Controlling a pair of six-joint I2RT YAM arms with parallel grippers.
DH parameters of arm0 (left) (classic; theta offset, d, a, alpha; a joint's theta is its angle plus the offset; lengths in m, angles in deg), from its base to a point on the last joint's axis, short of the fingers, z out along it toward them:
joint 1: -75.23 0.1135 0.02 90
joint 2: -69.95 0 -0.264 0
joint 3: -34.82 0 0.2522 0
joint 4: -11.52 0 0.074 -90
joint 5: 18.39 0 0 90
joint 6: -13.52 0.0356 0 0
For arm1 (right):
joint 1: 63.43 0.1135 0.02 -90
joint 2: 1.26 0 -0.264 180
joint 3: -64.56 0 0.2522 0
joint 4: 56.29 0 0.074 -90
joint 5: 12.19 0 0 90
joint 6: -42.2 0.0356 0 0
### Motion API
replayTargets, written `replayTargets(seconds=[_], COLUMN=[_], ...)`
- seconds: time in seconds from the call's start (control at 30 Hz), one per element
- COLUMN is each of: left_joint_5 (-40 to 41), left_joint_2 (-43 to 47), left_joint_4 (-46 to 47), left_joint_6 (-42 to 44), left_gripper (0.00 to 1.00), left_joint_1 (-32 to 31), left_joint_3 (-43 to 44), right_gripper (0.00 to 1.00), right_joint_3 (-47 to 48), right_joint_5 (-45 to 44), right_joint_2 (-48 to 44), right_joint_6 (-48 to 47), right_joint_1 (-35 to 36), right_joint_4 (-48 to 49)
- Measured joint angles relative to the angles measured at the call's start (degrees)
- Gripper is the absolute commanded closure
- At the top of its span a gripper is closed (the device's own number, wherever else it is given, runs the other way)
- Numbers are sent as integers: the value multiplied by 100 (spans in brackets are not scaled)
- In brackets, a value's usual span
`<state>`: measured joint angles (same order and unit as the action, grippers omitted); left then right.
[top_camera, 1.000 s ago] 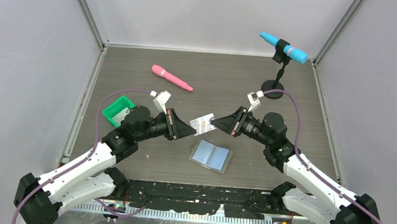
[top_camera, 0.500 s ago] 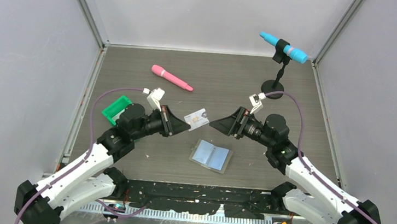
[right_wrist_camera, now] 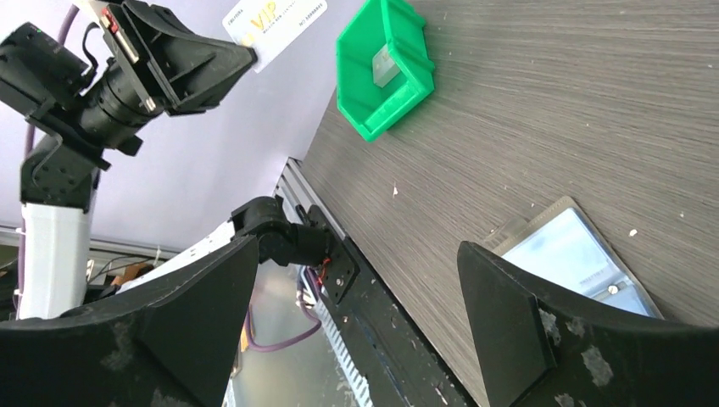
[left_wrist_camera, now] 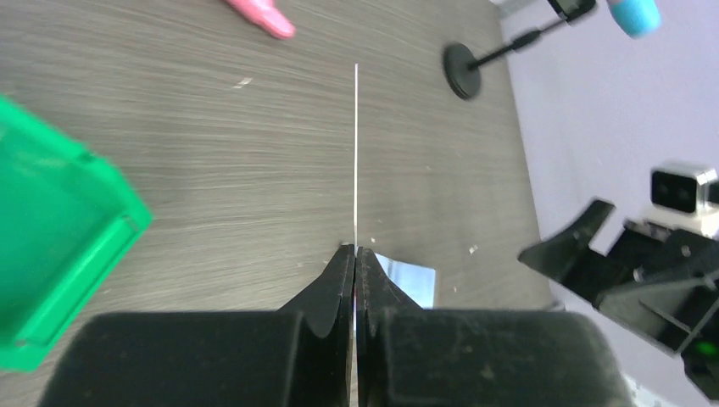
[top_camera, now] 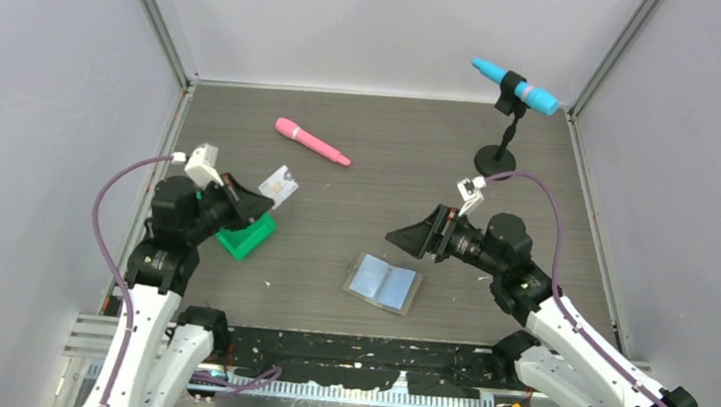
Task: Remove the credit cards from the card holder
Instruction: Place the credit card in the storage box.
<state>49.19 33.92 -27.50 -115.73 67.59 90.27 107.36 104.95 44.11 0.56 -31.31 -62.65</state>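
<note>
A pale credit card (top_camera: 279, 187) with gold VIP print (right_wrist_camera: 275, 30) is pinched by my left gripper (top_camera: 263, 200), which is shut on it above the green tray (top_camera: 245, 237). The left wrist view shows the card edge-on as a thin white line (left_wrist_camera: 356, 153) rising from the closed tips (left_wrist_camera: 354, 251). The card holder (top_camera: 384, 284) lies open on the table, its blue pockets up (right_wrist_camera: 576, 254). My right gripper (top_camera: 399, 237) hovers open and empty above it (right_wrist_camera: 356, 246). A second card (right_wrist_camera: 383, 64) rests inside the tray.
A pink pen-like stick (top_camera: 312, 142) lies at the back left. A blue one sits on a black stand (top_camera: 514, 87) with a round base (top_camera: 495, 160) at the back right. Grey walls close in the table.
The right gripper let go of the card and opened, drawing back slightly. The left gripper, shut on the card, swung left with it to above the green tray.
</note>
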Motion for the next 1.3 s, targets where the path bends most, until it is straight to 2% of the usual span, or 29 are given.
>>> replayTargets(seconds=[0.17,0.37,0.67,0.9,1.3], left_joint_5=[-326,-243,262,745,621], left_joint_2=[-129,-424,-1200,-2070,-2999], left_joint_4=[-929,-1598,-1639,-1812,-1628], left_joint_6=[367,730,957,1294,1152], left_gripper=[100,100,100,100,100], left_joint_1=[1364,2312,2732,2870,3027], left_joint_3=[284,302,245,588,732], right_gripper=[4,4,4,4,4], right_joint_3=[-63,-258,-271,-271,-258], right_joint_5=[85,208,358,348,275], right_joint_2=[-59,-177,-393,-662,-595], right_joint_6=[-46,-136,-264,-411,-494], right_joint_1=[0,0,0,0,0], right_joint_4=[-39,-214,-540,-850,-981])
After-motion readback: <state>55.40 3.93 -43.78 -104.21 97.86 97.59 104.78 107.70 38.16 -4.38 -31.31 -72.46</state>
